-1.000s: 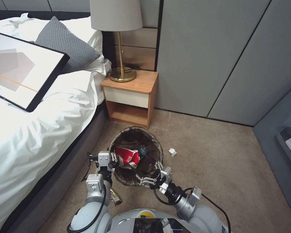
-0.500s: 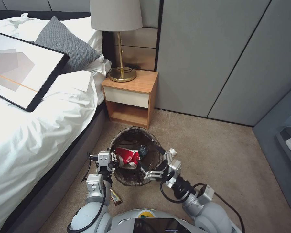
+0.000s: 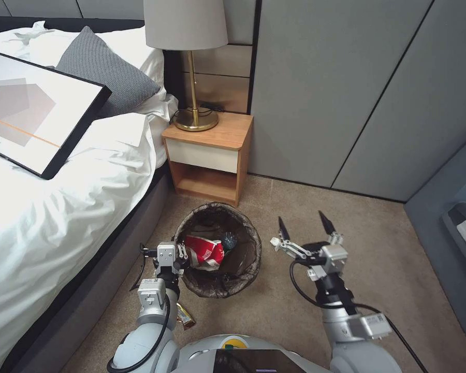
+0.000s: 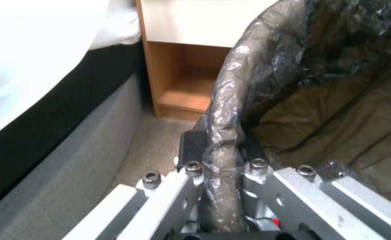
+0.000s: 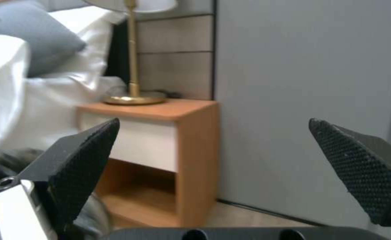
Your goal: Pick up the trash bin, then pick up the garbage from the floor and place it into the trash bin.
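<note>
while your left pincer (image 3: 180, 255) clamps the near-left rim of the bin (image 3: 248, 243), the bin sits on the carpet (image 3: 347, 217) between the bed (image 3: 62, 207) and your right arm, just in front of the nightstand (image 3: 208, 150). from the left wrist you can see the fingers (image 4: 191, 186) pinched onto a fold of the dark liner (image 4: 231, 100) at the rim. inside the bin lies a red-and-white packet (image 3: 204, 251), with a bottle (image 3: 228, 240) beside it. your right pincer (image 3: 305, 224) is off to the bin's right, above the carpet, jaws spread wide with nothing between them; the right wrist view shows both black pads (image 5: 86, 160) far apart, aimed toward the nightstand. a white tissue scrap (image 3: 276, 242) lies just beside the right pincer's left finger; you cannot tell whether they touch. a yellow wrapper (image 3: 185, 316) lies on the carpet close to your left arm, near the bed base. a lamp (image 3: 191, 67) stands on the nightstand.
</note>
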